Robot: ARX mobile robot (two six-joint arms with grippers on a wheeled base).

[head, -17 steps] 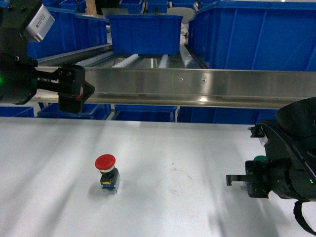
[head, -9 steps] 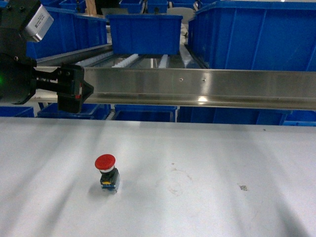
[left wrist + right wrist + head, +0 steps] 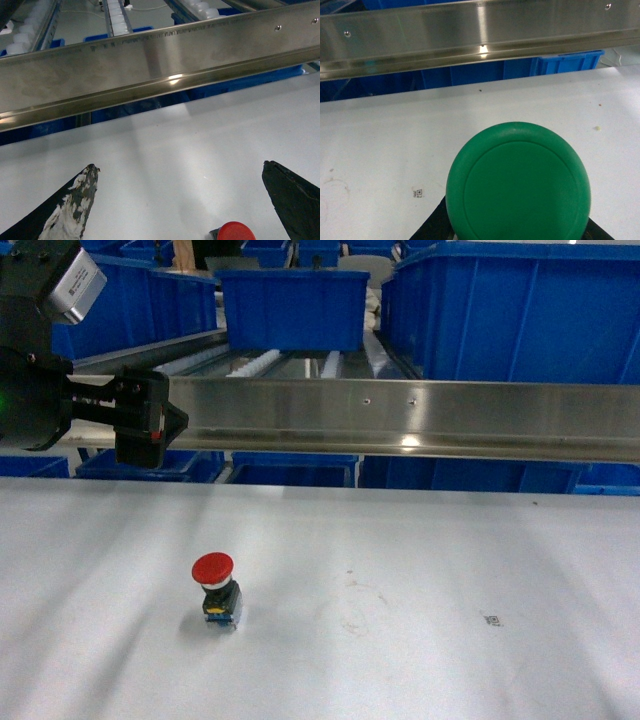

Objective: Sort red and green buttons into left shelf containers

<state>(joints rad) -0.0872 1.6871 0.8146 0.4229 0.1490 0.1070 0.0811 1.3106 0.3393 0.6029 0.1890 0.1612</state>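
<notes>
Head view, left to right. The left tool (image 3: 150, 420), a black two-fingered clamp on a dark arm, hung high at the left edge in front of the brushed-steel shelf rail (image 3: 400, 415); against the frame a second back it had stayed still. In the left wrist view its two worn black fingers (image 3: 70, 205) stood wide apart, with nothing between them. The small red mushroom-cap push-button on a black, blue and yellow block body (image 3: 214, 590) stood upright on the pale grey table (image 3: 420, 570), left of centre, unmoved, below and ahead of that tool. The large blue open-top plastic bins (image 3: 292, 305) sat on the roller shelf behind the rail, well apart from the button.

Right side: the right arm, a second ago in the lower right corner carrying a green cap, was gone from the head view. Right wrist view: the round green cap of the second push-button (image 3: 517, 182) filled the foreground, seemingly clamped in the right tool, whose dark parts only edged the bottom of the frame.

Judgement: the green button appeared lifted and in transit; the red awaited pickup.

Writing: a small square printed code mark (image 3: 493, 619) on the table, unreadable; faint stamped characters along the rail, illegible. No brand visible.
</notes>
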